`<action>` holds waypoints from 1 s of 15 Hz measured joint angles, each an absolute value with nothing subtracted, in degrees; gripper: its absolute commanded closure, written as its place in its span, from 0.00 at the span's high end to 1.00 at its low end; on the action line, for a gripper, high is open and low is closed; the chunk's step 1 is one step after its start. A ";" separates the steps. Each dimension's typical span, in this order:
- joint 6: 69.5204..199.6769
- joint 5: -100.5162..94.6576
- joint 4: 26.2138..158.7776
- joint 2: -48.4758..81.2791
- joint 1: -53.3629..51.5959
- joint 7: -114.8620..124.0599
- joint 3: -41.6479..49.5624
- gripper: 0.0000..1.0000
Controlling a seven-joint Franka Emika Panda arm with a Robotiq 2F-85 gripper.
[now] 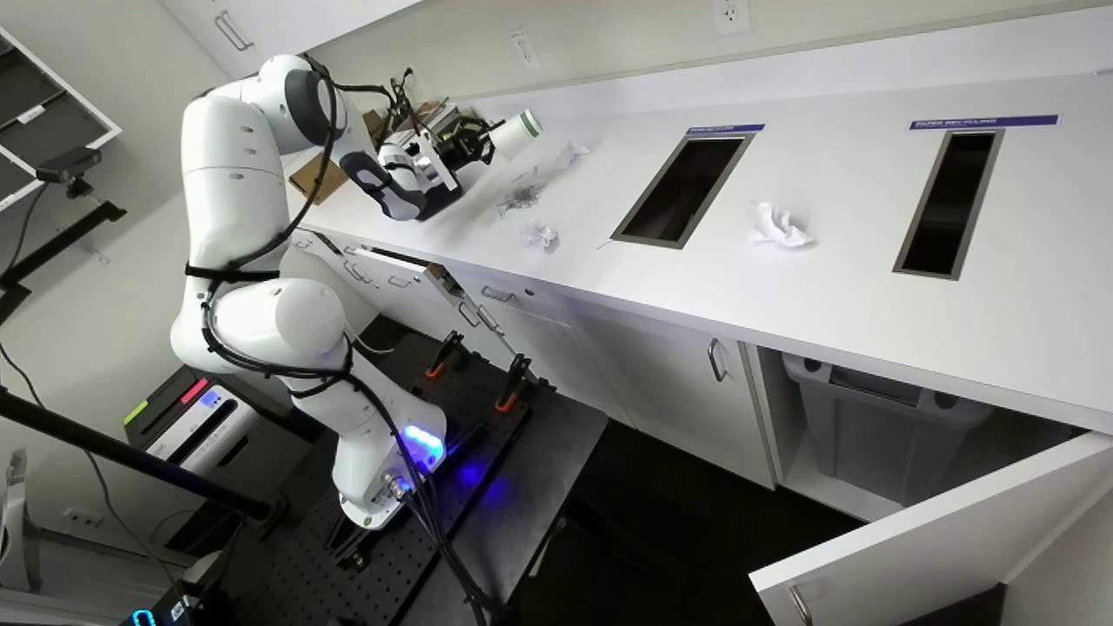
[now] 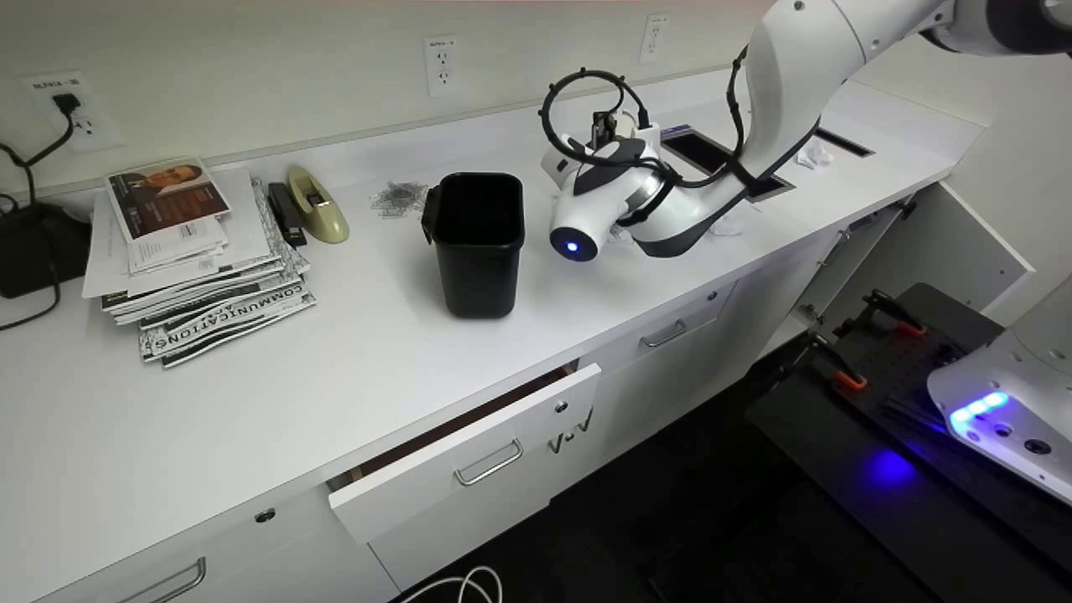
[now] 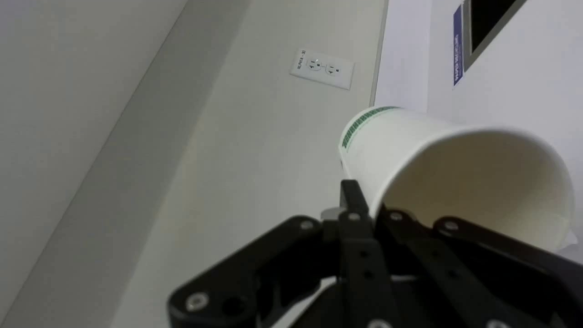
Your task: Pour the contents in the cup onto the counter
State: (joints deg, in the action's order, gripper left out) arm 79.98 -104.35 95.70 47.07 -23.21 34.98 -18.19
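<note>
Well, the fingers (image 3: 352,200) are narrowed on the wall of a white paper cup (image 3: 391,146) near its rim, holding it in the air above the desk (image 1: 852,304). The cup is tipped well off upright: in the wrist view its round mouth shows a pale inside towards the camera, while the end with the green band points away. In an exterior view the white arm (image 2: 712,193) partly hides both cup and fingers.

Below the cup in an exterior view, a tangle of thin grey pieces (image 1: 522,196), too small to name, lies on the desk. A crumpled sheet of paper (image 1: 540,235) lies near it, and a larger crumpled sheet (image 1: 780,228) lies between the wider recycling slot (image 1: 684,189) and the narrower recycling slot (image 1: 949,203), each with a blue label.

A black wastebasket (image 2: 481,276) stands upright near the arm, with a heap of fine wire-like bits (image 2: 400,199) just beside it. Farther along sit a tan tape dispenser (image 2: 327,218) and a black stapler (image 2: 286,213), side by side, then a stack of magazines and papers (image 2: 205,260). Under the desk top a drawer (image 2: 419,481) is pulled out, and a cabinet door (image 1: 939,526) stands open before a grey plastic bin (image 1: 878,430).
</note>
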 measured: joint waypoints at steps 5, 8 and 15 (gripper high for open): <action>88.20 -94.78 97.64 39.54 -20.75 39.76 -21.21 0.01; 97.77 -90.31 100.41 35.02 -18.86 42.36 -21.31 0.01; 122.82 -79.32 107.34 25.25 -13.90 46.33 -20.60 0.01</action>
State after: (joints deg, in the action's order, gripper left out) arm 122.82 -79.32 107.34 25.25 -13.90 46.33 -20.60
